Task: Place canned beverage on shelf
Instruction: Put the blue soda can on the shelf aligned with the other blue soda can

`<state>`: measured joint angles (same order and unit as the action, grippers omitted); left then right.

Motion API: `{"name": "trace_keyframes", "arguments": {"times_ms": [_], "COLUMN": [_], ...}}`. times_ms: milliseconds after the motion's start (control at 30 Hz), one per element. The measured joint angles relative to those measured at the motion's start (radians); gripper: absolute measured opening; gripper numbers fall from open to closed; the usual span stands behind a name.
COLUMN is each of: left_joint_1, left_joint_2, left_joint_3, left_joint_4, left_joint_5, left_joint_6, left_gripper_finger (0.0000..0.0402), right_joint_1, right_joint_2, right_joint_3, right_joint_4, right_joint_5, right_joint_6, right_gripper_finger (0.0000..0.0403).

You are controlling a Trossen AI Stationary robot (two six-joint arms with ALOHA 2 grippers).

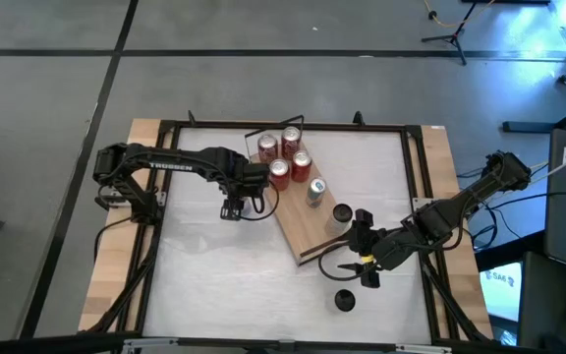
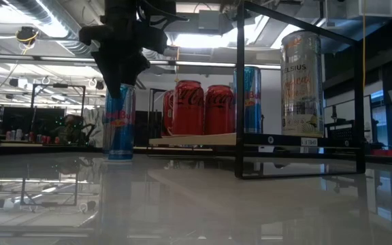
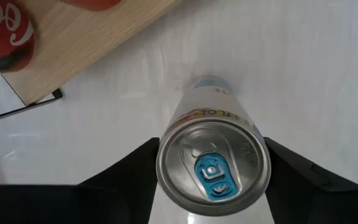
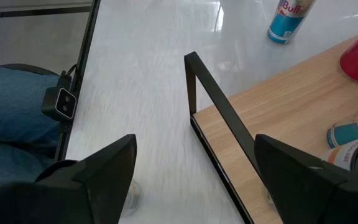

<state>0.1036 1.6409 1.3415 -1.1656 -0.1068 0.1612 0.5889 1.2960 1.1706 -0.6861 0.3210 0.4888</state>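
Note:
A blue and silver canned beverage (image 3: pixel 213 168) stands upright on its base on the white table (image 1: pixel 204 275), left of the shelf. My left gripper (image 1: pixel 231 208) is over it, pointing down and closed on its top end (image 2: pixel 120 85). The shelf (image 1: pixel 303 226) is a light-wood board with black wire rails, lying slantwise mid-table. It carries several red cans (image 1: pixel 281 157) and a silver can (image 1: pixel 315 191). My right gripper (image 1: pixel 362 258) hangs open above the shelf's near right end, with nothing between its fingers (image 4: pixel 98 174). My left gripper pinches the can's top end (image 3: pixel 166 146) between its two fingers (image 3: pixel 129 177), one on each side of the wall just below the rim. The fingers come from above, pointing down. The can stands upright with its base (image 2: pixel 120 156) on the table.
A dark-topped can (image 1: pixel 342 213) stands by the shelf's right edge and another (image 1: pixel 345 299) on the table near the front. A tall silver can (image 2: pixel 301 82) shows behind the shelf's black rail (image 2: pixel 239 88). A person's blue-clad legs (image 4: pixel 11 106) are beyond the table's edge.

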Motion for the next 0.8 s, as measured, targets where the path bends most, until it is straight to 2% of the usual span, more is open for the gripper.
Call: {"name": "trace_keyframes", "arguments": {"times_ms": [133, 267, 433, 800], "left_joint_1": [0.0, -0.005, -0.031, -0.078], "left_joint_2": [0.0, 0.002, 0.002, 0.007], "left_joint_3": [0.005, 0.062, 0.19, 0.453], "left_joint_4": [-0.007, -0.045, -0.119, -0.124], "left_joint_5": [0.002, 0.043, 0.046, 0.012], "left_joint_6": [-0.018, -0.038, -0.051, -0.055], "left_gripper_finger": [0.022, 0.0221, 0.0221, 0.0221], "right_joint_1": [0.0, 0.0, 0.0, 0.0], "right_joint_2": [0.0, 0.0, 0.0, 0.0], "right_joint_3": [0.0, 0.0, 0.0, 0.0], "right_joint_4": [0.0, 0.0, 0.0, 0.0], "right_joint_5": [0.0, 0.0, 0.0, 0.0], "right_joint_6": [0.0, 0.0, 0.0, 0.0], "right_gripper_finger": [0.0321, 0.0321, 0.0321, 0.0321]}}
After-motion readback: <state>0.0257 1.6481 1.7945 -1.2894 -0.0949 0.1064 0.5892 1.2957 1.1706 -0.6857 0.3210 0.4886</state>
